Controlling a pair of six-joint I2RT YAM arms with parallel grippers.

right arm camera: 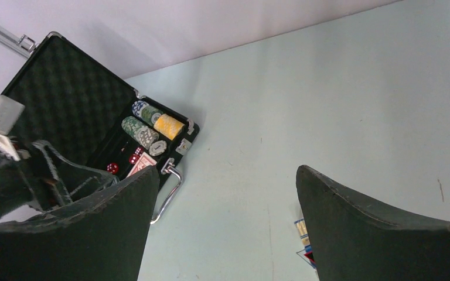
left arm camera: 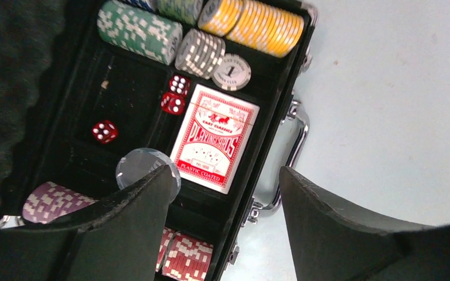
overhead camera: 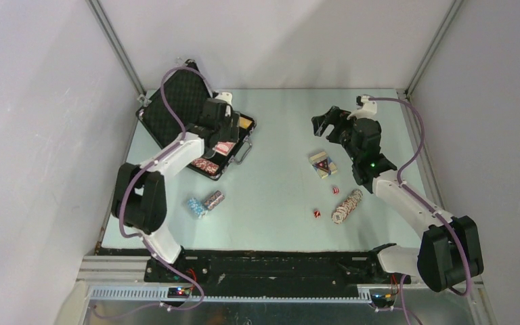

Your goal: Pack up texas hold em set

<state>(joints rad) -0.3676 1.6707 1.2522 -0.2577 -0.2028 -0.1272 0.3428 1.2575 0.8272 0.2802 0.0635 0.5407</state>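
Note:
The black case lies open at the back left, its foam lid leaning on the wall. In the left wrist view its tray holds green chips, yellow chips, grey chips, a red card deck and red dice. My left gripper hangs open over the tray's handle side with nothing between the fingers. A clear disc shows just past its left fingertip. My right gripper is open above bare table.
On the table lie a second card deck, two red dice and a toppled row of chips near the right arm. Blue chips and purple chips lie in front of the case. Walls close in on both sides.

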